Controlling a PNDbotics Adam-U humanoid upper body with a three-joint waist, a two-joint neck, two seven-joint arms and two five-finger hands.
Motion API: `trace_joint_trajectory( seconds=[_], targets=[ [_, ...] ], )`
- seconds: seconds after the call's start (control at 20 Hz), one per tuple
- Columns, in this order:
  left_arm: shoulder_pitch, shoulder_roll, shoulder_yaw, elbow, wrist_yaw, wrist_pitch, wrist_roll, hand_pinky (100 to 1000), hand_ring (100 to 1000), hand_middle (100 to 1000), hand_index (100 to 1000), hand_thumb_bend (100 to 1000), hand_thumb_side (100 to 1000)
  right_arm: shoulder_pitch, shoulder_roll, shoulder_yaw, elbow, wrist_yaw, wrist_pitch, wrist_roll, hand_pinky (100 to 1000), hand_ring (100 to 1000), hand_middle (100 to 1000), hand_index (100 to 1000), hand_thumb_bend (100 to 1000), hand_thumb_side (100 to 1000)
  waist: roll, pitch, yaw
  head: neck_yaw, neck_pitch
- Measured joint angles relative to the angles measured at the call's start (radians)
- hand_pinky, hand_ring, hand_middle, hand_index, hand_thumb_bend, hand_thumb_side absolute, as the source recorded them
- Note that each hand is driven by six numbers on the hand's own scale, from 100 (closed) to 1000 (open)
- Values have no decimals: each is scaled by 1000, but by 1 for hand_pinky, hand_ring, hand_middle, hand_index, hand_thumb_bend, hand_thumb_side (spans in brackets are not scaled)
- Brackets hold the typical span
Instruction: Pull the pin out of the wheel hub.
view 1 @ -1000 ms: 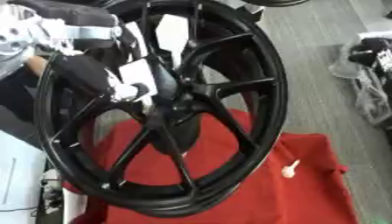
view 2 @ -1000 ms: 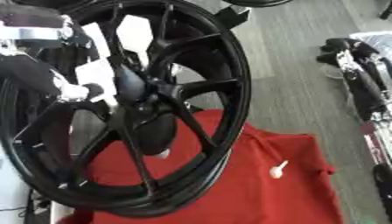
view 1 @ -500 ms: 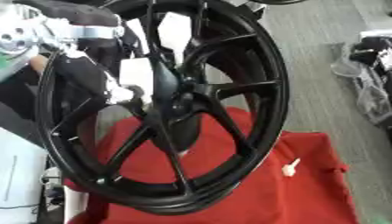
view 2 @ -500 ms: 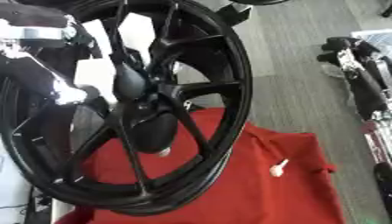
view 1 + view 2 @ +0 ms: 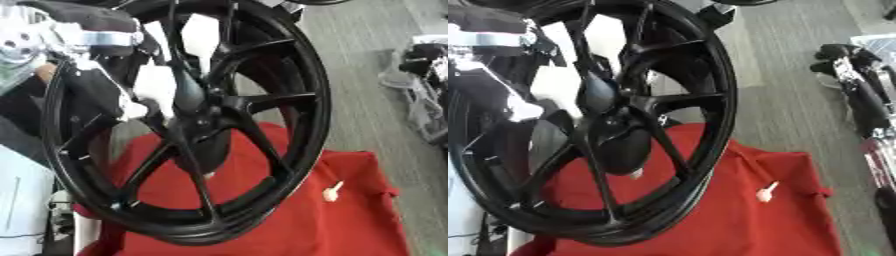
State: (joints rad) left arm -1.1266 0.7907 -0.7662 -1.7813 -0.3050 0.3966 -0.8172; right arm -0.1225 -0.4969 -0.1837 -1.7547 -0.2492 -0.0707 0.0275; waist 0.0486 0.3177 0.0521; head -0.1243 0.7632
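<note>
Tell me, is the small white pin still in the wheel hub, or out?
Out. The white pin lies loose on the red cloth, right of the black wheel and apart from its hub.

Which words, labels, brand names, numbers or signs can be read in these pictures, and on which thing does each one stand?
None can be read.
Wheel: plain black, no lettering shows on spokes or rim.
Red cloth: plain, no print.
Pin lying on the cloth: pale, no marking shows.
Left hand at the hub: white parts, no label shows.
</note>
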Motion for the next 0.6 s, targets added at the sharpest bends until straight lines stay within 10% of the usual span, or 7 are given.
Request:
trace_joint_trajectory(
  seconds=[0.6],
  targets=[
    [59, 98, 157, -158, 79, 19, 19, 313, 304, 327, 473, 100, 184, 0, 0, 0, 0, 0, -1, -1, 880, 692, 678, 730, 100, 625, 0, 0, 3, -5, 0]
  ],
)
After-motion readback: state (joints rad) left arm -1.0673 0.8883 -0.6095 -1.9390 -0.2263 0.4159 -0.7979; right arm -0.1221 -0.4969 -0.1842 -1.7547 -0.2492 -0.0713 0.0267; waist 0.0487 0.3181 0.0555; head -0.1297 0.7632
